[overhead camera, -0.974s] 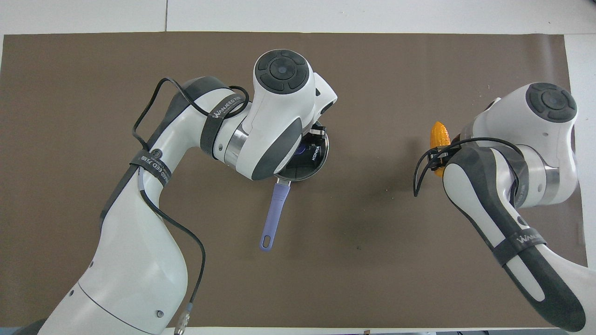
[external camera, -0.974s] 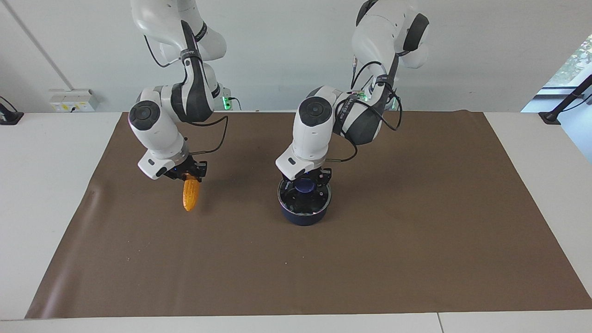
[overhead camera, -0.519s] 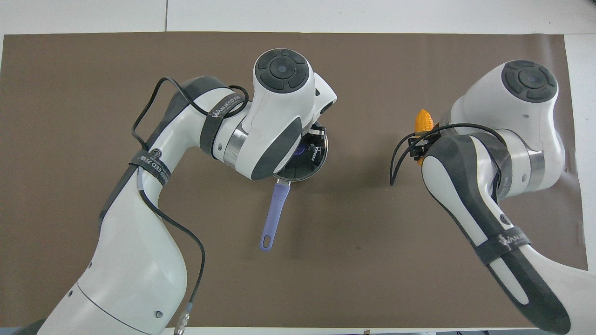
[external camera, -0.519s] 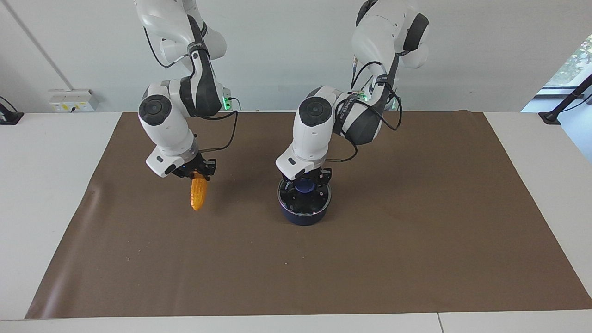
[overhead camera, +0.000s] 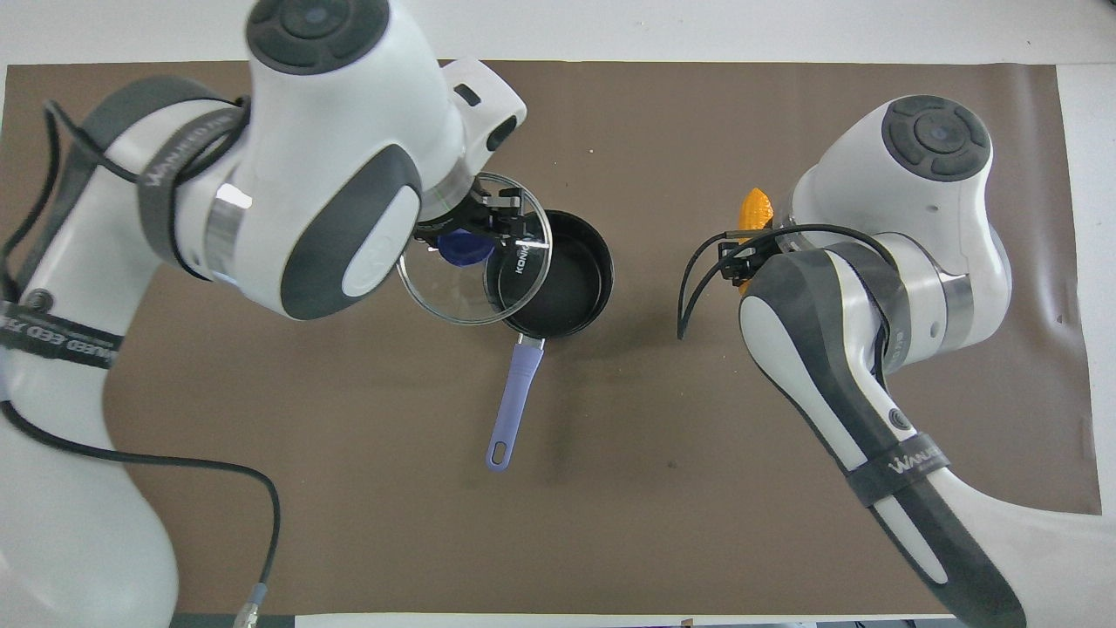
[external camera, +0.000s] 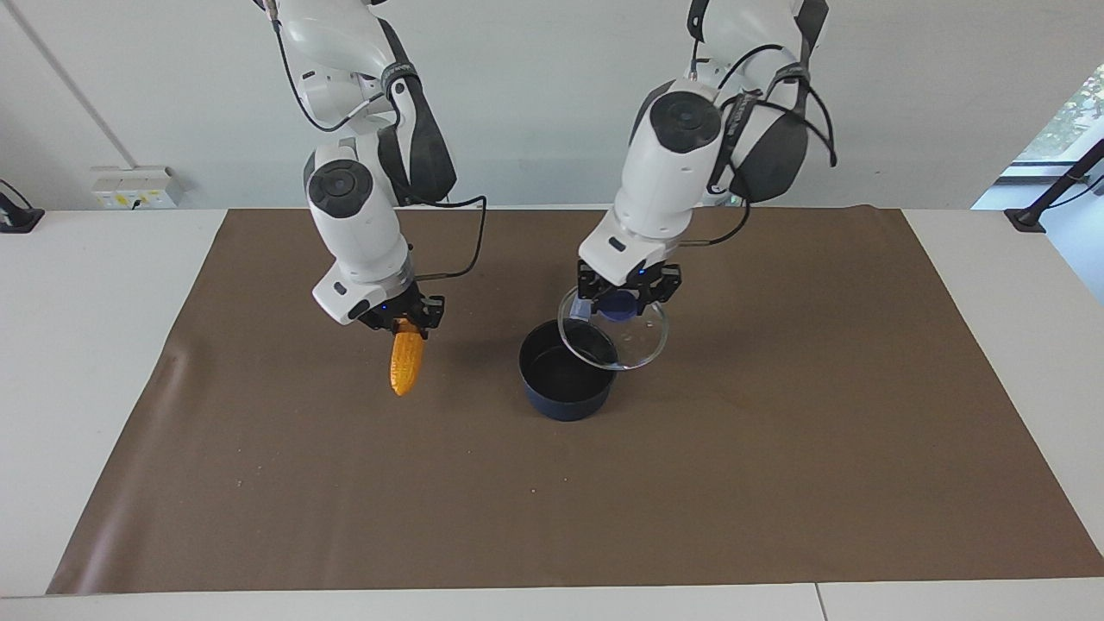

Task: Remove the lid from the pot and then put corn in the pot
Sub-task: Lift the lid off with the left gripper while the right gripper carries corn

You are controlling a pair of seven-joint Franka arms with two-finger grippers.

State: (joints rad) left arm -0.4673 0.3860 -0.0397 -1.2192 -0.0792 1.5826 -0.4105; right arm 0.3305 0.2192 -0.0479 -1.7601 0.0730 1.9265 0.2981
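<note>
My left gripper is shut on the blue knob of the glass lid, which hangs tilted in the air over the edge of the pot on the left arm's side. The dark blue pot stands uncovered on the brown mat, its black inside bare. In the overhead view the lid overlaps the pot, whose light blue handle points toward the robots. My right gripper is shut on the corn, which is held level, pointing away from the robots, over the mat beside the pot, toward the right arm's end. Only the corn's tip shows from overhead.
A brown mat covers most of the white table. A socket box sits at the wall by the right arm's end.
My left gripper has lifted the lid off the pot and carried it up and toward the left arm's end. My right gripper has brought the corn closer to the pot.
</note>
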